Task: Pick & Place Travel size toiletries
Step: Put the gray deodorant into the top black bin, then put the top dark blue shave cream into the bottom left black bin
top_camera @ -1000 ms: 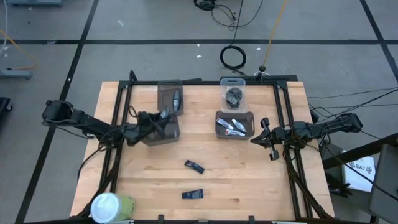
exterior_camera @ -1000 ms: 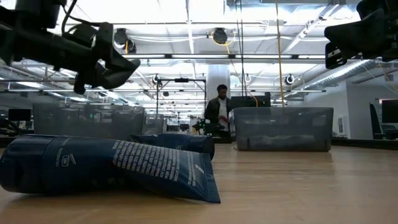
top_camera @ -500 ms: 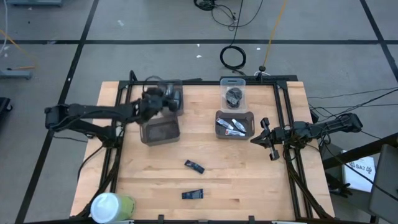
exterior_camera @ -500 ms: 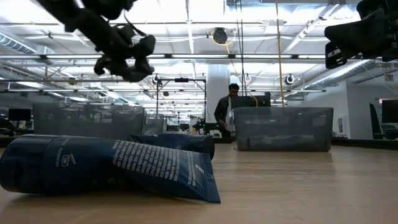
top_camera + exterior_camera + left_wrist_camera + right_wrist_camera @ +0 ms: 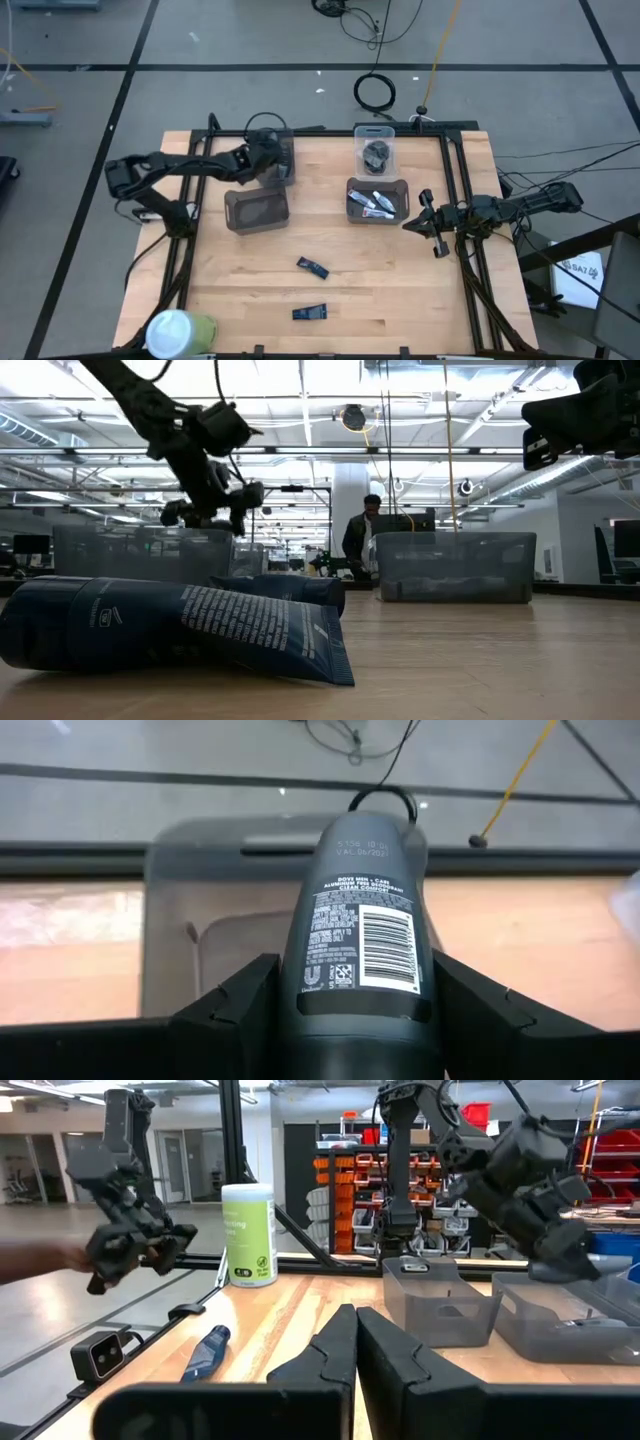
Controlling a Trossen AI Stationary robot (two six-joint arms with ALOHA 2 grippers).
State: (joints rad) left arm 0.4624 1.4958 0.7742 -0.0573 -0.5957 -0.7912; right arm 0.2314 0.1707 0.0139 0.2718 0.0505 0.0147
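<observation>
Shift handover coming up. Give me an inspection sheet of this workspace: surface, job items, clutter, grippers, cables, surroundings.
Surface: wooden table, bare across the front right.
Job's things: two dark tubes lie loose on the wood; white tubes in a grey bin; dark lumps in the clear bin; one dark bottle held over the far-left bin.
Clutter: white-and-green cylinder at the front-left corner.
Grippers: left gripper shut on the bottle; right gripper shut, empty, waiting at the table's right edge.
Cables: coiled black cable on the floor.
Surroundings: a person stands beyond the table.
</observation>
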